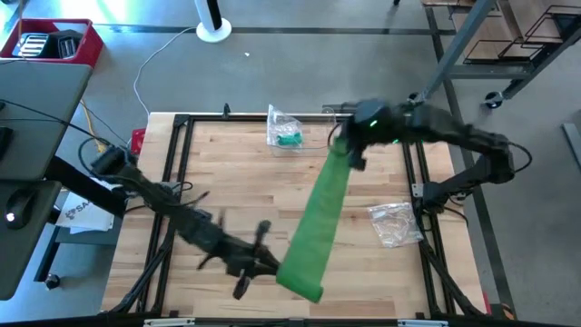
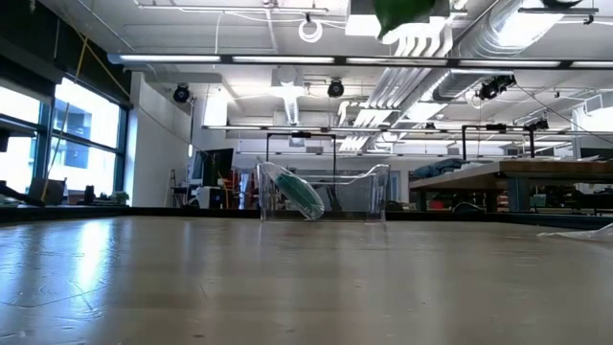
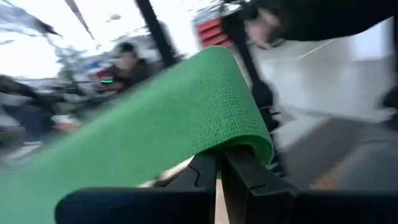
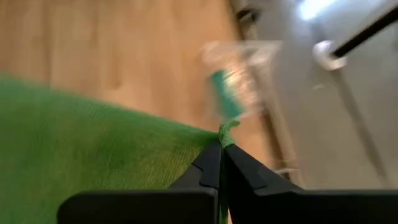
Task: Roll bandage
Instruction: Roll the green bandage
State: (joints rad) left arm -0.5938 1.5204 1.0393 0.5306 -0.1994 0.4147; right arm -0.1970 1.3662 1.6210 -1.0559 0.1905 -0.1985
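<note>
A green bandage (image 1: 320,221) stretches as a flat band in the air over the table, from the far middle to the near middle. My right gripper (image 1: 343,150) is shut on its far end. My left gripper (image 1: 272,266) is shut on its near end, which folds over the fingers (image 3: 239,134). A second green bandage lies in a clear bag (image 1: 286,132) at the far edge; in the low view it shows inside a clear box (image 2: 321,195). My left gripper pinches the bandage's near end (image 3: 249,146) between its two fingers; the band wraps over the fingertips as a fold and runs off toward the other arm, clear of the table. My right gripper pinches the bandage's far end at a bunched corner (image 4: 225,132) between its fingertips. The band spreads away from the fingers, lifted clear and drawn fairly straight.
A crumpled clear bag (image 1: 395,222) lies on the table's right side. A black frame (image 1: 177,163) borders the wooden top. A red bin (image 1: 54,44) stands on the floor at the far left.
</note>
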